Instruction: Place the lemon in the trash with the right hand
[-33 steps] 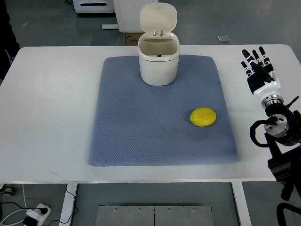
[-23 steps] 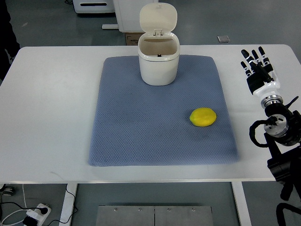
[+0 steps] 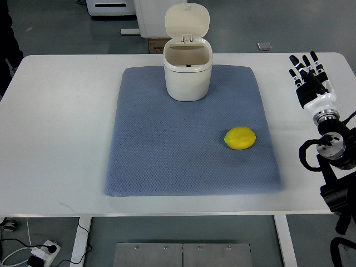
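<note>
Lemon (image 3: 240,138): bright yellow, rounded oval, lying on right part of blue mat (image 3: 167,161), well apart from white trash bin (image 3: 187,75) with lid up. Right hand (image 3: 308,80) over table's (image 3: 61,133) right edge, fingers extended, empty.

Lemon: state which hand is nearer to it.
Right. The right hand is over the table's right edge, beyond the lemon and apart from it; the left hand is out of view.
</note>
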